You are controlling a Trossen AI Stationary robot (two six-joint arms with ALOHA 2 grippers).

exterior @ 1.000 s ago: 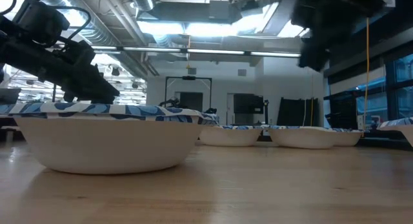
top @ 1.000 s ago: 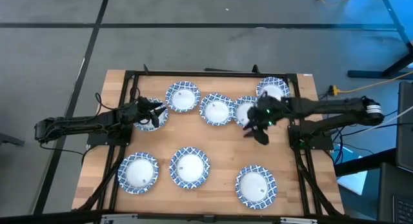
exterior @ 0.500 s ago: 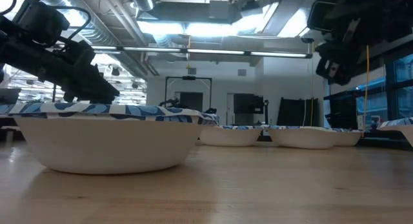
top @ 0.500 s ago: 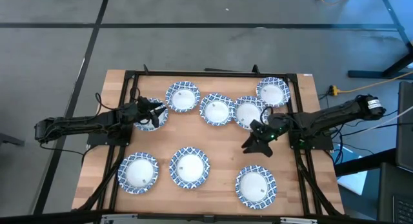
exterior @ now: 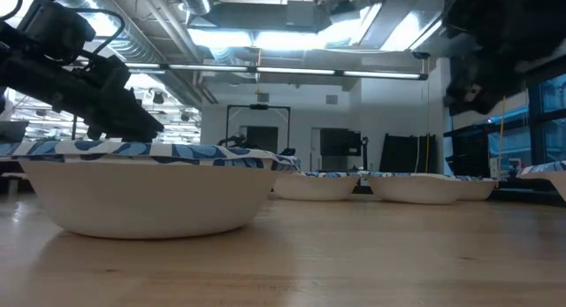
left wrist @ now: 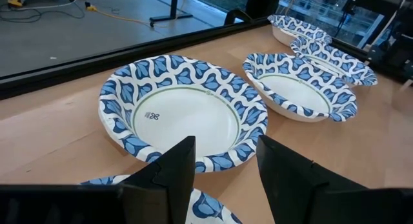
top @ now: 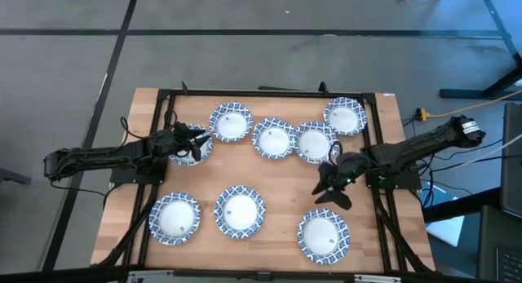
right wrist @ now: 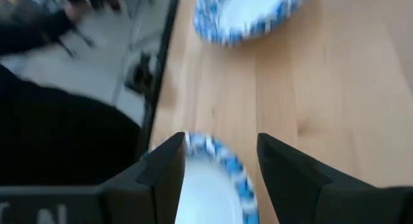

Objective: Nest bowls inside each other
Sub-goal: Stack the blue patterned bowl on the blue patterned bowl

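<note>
Eight blue-and-white rimmed bowls sit on their bases on the wooden table. Five form a far row: [top: 187, 144], [top: 231, 121], [top: 273, 138], [top: 315, 142], [top: 345, 116]. Three lie near: [top: 175, 218], [top: 240, 210], [top: 323, 236]. My left gripper [top: 196, 143] [left wrist: 222, 162] is open over the far-left bowl, whose rim [left wrist: 206, 210] shows below its fingers. My right gripper [top: 333, 185] [right wrist: 219, 166] is open above bare wood, between the far row and the near-right bowl, whose rim [right wrist: 222, 175] shows between its fingers.
A black frame [top: 269, 94] runs along the table's far edge and down both sides. Bare wood [top: 281, 181] lies between the two rows of bowls. In the low view a bowl [exterior: 146, 188] fills the left foreground and the right arm [exterior: 482, 64] hangs top right.
My right gripper has moved from over the far-row bowl second from the right toward the table's near edge, and now hangs over bare wood. That bowl, partly covered before, now shows whole. The left arm has kept still.
</note>
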